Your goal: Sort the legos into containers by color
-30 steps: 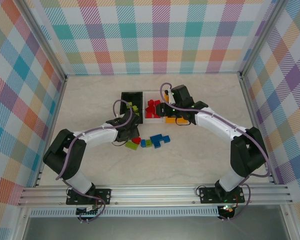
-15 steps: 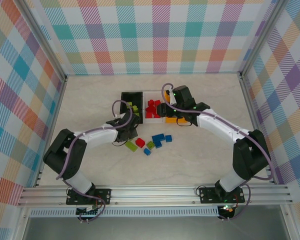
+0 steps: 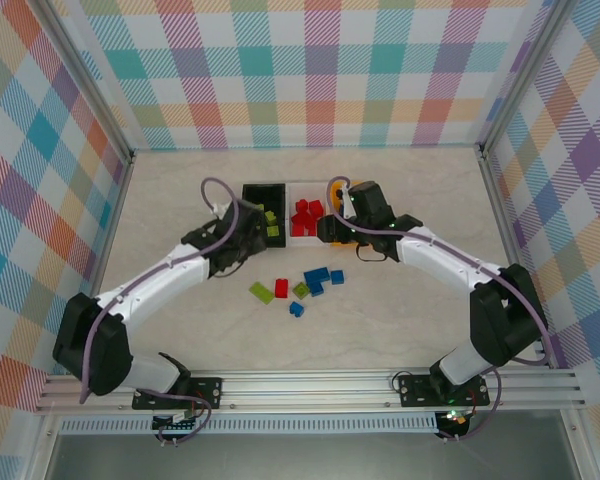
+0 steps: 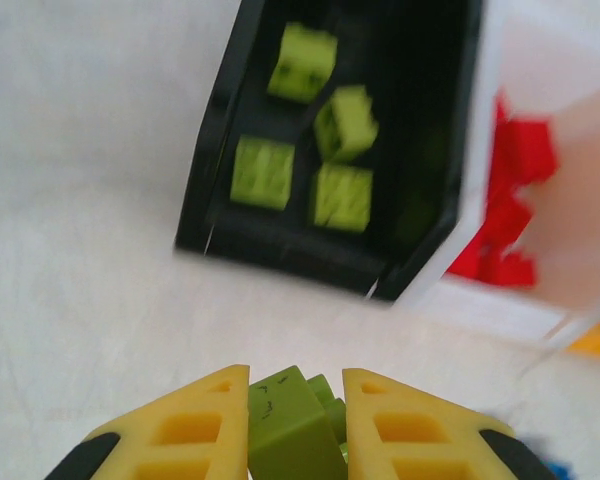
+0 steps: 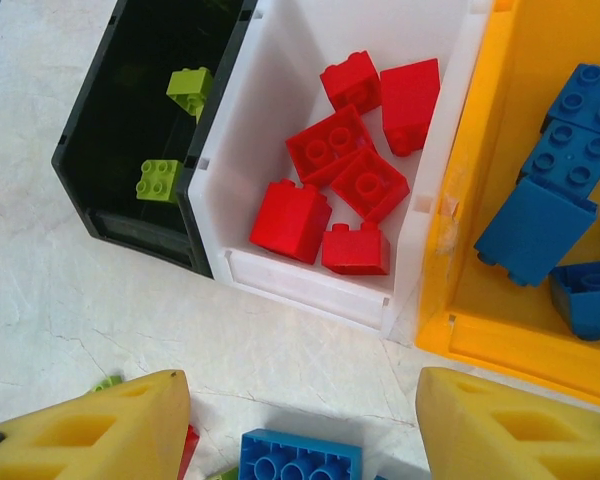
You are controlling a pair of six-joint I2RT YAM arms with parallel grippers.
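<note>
In the left wrist view my left gripper (image 4: pixel 296 373) is shut on a lime green lego (image 4: pixel 292 425), held above the table just short of the black container (image 4: pixel 280 255), which holds several green legos (image 4: pixel 262 172). From above, the left gripper (image 3: pixel 246 237) sits at that black container's (image 3: pixel 252 190) near-left corner. My right gripper (image 5: pixel 300 420) is open and empty over a loose blue lego (image 5: pixel 300 462), in front of the white container (image 5: pixel 300 285) of red legos (image 5: pixel 345 150) and the orange container (image 5: pixel 500 340) of blue legos (image 5: pixel 535 230).
Loose legos lie in front of the containers: a green one (image 3: pixel 262 291), a red one (image 3: pixel 281 287), another green (image 3: pixel 301 290) and blue ones (image 3: pixel 317 279). The right arm (image 3: pixel 430 250) covers most of the orange container from above. Checked walls enclose the table.
The left gripper shut on a green lego in the loose pile, then rose and moved back-left toward the black container. Loose legos shifted. The right gripper barely moved, staying open.
</note>
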